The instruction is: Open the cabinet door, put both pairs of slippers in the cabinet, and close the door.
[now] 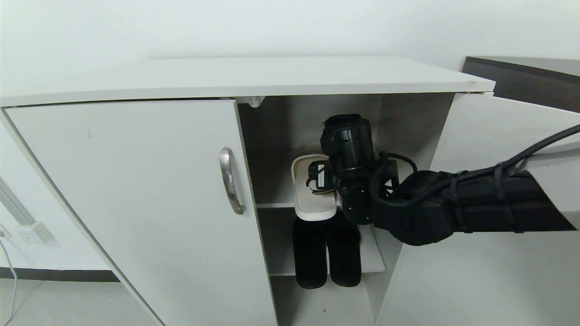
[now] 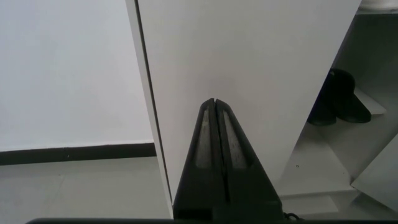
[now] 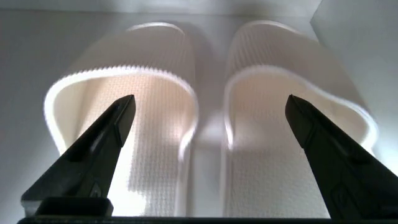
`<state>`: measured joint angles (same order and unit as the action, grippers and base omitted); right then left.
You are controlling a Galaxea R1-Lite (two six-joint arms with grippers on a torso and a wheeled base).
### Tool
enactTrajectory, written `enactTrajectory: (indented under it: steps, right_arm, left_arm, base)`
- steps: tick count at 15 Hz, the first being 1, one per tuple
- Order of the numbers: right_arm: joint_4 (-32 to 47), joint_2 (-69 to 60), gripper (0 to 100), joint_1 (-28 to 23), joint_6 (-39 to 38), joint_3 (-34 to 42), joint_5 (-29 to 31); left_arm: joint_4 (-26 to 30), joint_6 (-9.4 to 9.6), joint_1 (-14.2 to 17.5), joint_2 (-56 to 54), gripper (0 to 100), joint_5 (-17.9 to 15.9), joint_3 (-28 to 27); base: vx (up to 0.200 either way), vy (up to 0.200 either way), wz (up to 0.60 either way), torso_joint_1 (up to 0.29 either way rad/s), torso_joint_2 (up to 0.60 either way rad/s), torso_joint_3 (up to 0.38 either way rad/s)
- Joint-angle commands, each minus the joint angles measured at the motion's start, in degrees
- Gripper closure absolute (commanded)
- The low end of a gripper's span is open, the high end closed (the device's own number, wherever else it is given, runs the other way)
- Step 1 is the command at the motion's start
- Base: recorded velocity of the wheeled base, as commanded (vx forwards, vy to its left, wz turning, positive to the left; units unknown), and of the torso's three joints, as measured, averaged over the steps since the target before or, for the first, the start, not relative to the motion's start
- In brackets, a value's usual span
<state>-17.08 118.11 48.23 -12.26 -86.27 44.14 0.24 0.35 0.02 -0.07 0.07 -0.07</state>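
Observation:
The white cabinet (image 1: 272,74) has its right door (image 1: 480,136) swung open and its left door (image 1: 136,203) closed. A pair of black slippers (image 1: 326,253) (image 2: 339,99) lies side by side on the lower shelf (image 1: 374,258), heels sticking out over its edge. A pair of white slippers (image 1: 310,203) (image 3: 155,124) lies on the upper shelf (image 1: 272,205). My right arm's wrist (image 1: 353,163) is inside the cabinet over them. The right gripper (image 3: 209,102) is open, one finger over each white slipper, holding nothing. My left gripper (image 2: 214,102) is shut and empty in front of the closed left door.
The left door carries a metal handle (image 1: 231,181) near its inner edge. The open right door stands close beside my right arm. A wall socket (image 1: 34,233) sits low on the wall at the left, above bare floor (image 2: 81,186).

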Motion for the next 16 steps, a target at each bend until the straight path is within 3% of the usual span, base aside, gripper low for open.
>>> enactTrajectory:
  steps: [1, 9, 13, 14, 16]
  right_arm:
    - [-1.9, -4.9, 0, 1.8, 0.0, 5.0, 0.0]
    - [-16.6, -19.7, 0, 10.4, 0.1, 33.2, -4.0]
    - [-18.8, -19.0, 0, 11.8, 0.4, 35.4, -4.9]
    - [-18.8, -18.8, 100, 11.8, 0.3, 35.4, -4.9]
    - [-18.8, -18.8, 100, 11.9, 0.4, 35.3, -4.8]
  left_arm:
    - [0.0, 0.0, 0.1, 0.1, 100, 0.0, 0.1]
    - [0.0, 0.0, 0.1, 0.1, 100, 0.0, 0.0]
    - [0.0, 0.0, 0.0, 0.1, 100, 0.0, 0.0]
    - [0.0, 0.0, 0.1, 0.1, 100, 0.0, 0.0]
    - [0.0, 0.09, 0.0, 0.1, 100, 0.0, 0.1]
  base:
    - [0.0, 0.0, 0.0, 0.0, 0.0, 0.0]
    - [0.0, 0.0, 0.0, 0.0, 0.0, 0.0]
    - [0.0, 0.0, 0.0, 0.0, 0.0, 0.0]
    - [0.0, 0.0, 0.0, 0.0, 0.0, 0.0]
    - [0.0, 0.0, 0.0, 0.0, 0.0, 0.0]
